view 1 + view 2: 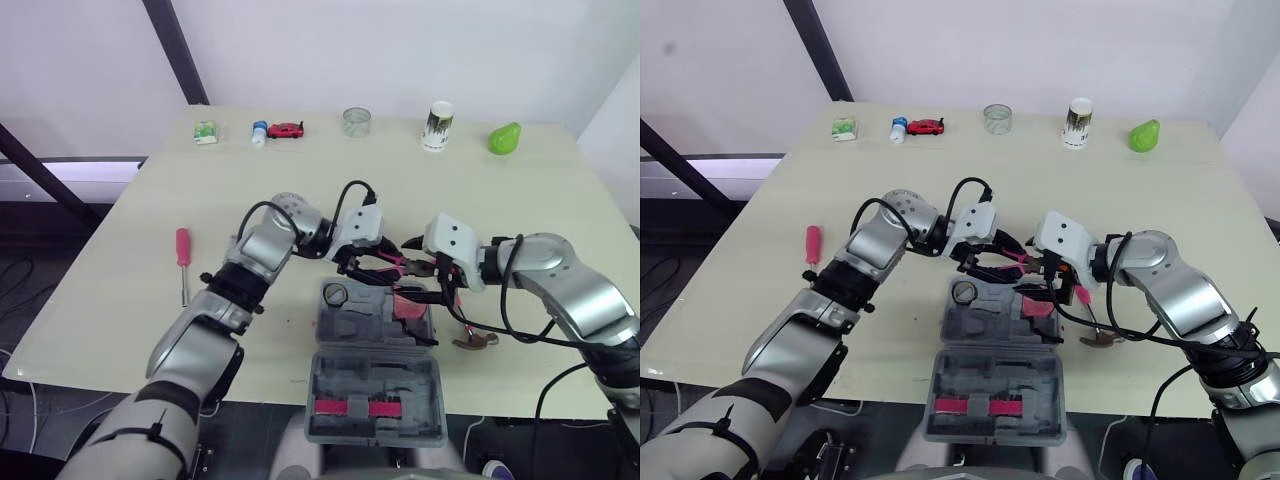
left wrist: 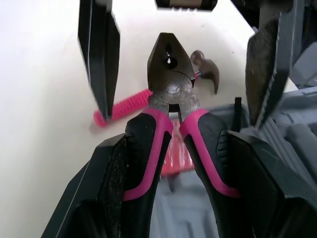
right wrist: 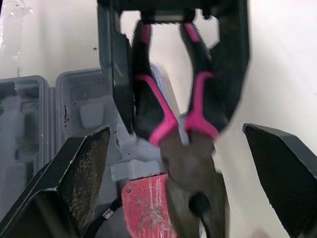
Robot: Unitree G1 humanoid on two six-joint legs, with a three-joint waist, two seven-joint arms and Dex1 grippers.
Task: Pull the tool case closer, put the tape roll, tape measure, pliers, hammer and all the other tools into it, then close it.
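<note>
The grey tool case (image 1: 350, 330) lies open near the table's front edge, its lid (image 1: 375, 398) toward me. Inside are a tape roll (image 1: 335, 294) and a red tool (image 3: 148, 208). My left gripper (image 1: 362, 262) is shut on the pink-and-black handles of the pliers (image 2: 171, 84), held level above the case's far rim. My right gripper (image 3: 176, 130) is open, and its fingers (image 3: 81, 173) straddle the pliers' head without closing on it. The hammer (image 1: 476, 340) lies right of the case. A red screwdriver (image 1: 183, 250) lies on the left of the table.
Along the table's far edge stand a green-and-white box (image 1: 205, 131), a small bottle (image 1: 259, 132), a red toy car (image 1: 286, 129), a clear roll (image 1: 356, 121), a cup (image 1: 437, 126) and a green pear (image 1: 505, 138). The table's front edge runs just under the case lid.
</note>
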